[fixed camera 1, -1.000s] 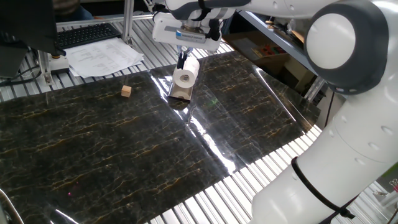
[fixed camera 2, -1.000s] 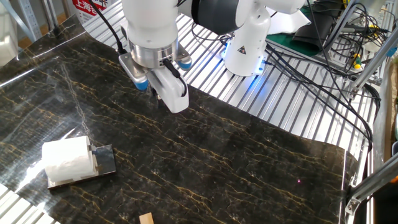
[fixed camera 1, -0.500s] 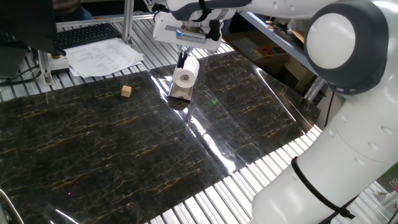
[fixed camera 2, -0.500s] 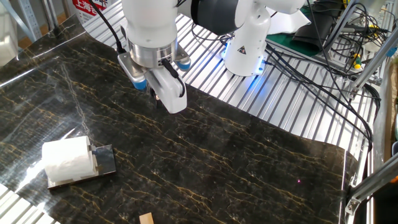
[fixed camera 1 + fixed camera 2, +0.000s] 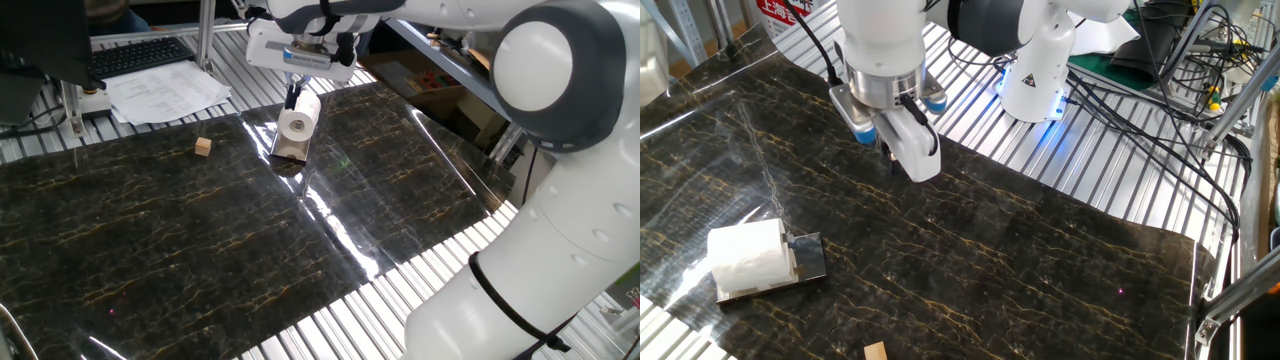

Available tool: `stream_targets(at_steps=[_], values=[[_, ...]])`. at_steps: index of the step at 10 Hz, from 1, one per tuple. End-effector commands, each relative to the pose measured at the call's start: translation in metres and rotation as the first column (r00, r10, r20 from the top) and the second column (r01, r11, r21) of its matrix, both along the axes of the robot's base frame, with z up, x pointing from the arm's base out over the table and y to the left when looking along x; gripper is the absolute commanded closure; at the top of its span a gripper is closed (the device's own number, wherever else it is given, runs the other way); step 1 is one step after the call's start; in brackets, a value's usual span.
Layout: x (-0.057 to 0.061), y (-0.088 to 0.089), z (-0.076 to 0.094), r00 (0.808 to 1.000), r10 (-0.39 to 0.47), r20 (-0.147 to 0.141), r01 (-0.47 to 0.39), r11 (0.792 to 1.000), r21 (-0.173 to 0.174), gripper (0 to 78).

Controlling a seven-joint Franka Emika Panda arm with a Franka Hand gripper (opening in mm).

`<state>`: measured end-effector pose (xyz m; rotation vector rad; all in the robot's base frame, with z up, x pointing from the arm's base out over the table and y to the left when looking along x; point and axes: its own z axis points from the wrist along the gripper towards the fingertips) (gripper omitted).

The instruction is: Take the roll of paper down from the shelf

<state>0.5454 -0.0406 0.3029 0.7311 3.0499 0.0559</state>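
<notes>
Your hand (image 5: 908, 160), fingers looking nearly closed and empty, hangs upper right of the roll (image 5: 747, 254) lying sideways on its shelf (image 5: 805, 262), lower left of frame.

white roll of paper (image 5: 746, 256) lying sideways on small shelf (image 5: 805, 262), near mat edge.

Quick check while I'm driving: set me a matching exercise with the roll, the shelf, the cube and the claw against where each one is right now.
Things:
1. roll
2. shelf
3. cube
4. claw

Places:
A. alone on the dark mat, apart from the rest
B. in the air, holding nothing
C. lying sideways on the stand's base
D. on the mat near its edge, carrying the paper

Pairs: 1-C, 2-D, 3-A, 4-B
</notes>
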Motion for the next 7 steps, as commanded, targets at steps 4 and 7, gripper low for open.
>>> stream_targets(at_steps=[4,7], values=[[0.0005,-0.0002,0.0014,0.995,-0.105,0.001,0.105,0.994,0.013,77.6],[0.0005,-0.0002,0.0014,0.994,-0.111,-0.011,0.111,0.992,0.054,77.6]])
